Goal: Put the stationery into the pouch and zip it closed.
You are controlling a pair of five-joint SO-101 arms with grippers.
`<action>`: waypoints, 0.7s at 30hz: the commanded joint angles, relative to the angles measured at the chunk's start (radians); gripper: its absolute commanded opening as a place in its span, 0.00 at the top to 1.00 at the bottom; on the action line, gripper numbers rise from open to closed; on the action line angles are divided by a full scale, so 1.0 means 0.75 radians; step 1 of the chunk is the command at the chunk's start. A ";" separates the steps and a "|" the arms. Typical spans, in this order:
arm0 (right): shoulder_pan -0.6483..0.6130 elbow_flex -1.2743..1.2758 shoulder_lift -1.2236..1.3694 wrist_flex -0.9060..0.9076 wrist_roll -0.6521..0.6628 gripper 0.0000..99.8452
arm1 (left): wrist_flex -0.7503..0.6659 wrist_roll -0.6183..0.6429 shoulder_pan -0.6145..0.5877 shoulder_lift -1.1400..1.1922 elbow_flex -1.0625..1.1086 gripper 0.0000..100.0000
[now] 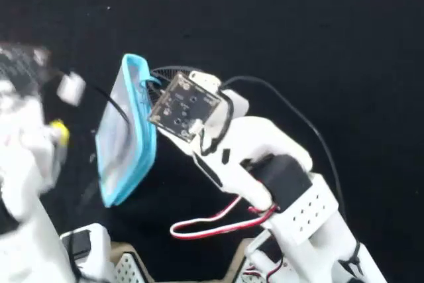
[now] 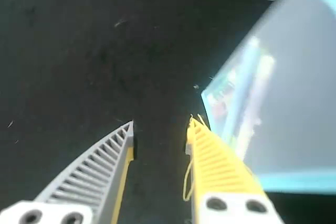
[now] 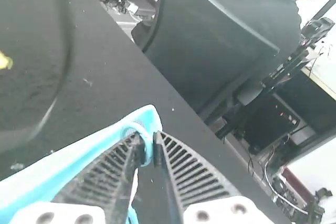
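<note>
The pouch point(image 1: 122, 134), clear with a blue border, hangs tilted above the black table with stationery showing through its side point(image 2: 247, 98). My right gripper point(image 3: 148, 149) is shut on the pouch's blue edge point(image 3: 131, 129) near its upper corner, by the zipper end point(image 1: 147, 83). My left gripper point(image 2: 160, 132) stands open just beside the pouch, its grey finger point(image 2: 113, 150) and yellow finger point(image 2: 207, 148) apart with nothing between them. In the high view the left arm point(image 1: 30, 137) sits to the pouch's left.
The black table point(image 1: 298, 44) stretches wide behind and right of the arms. A red and white cable point(image 1: 212, 223) loops near the right arm's base. A dark chair point(image 3: 210, 51) stands beyond the table's edge.
</note>
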 commanded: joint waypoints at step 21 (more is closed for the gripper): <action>0.016 -0.318 0.134 0.186 0.008 0.99 | -0.010 0.389 0.893 -0.968 0.615 0.71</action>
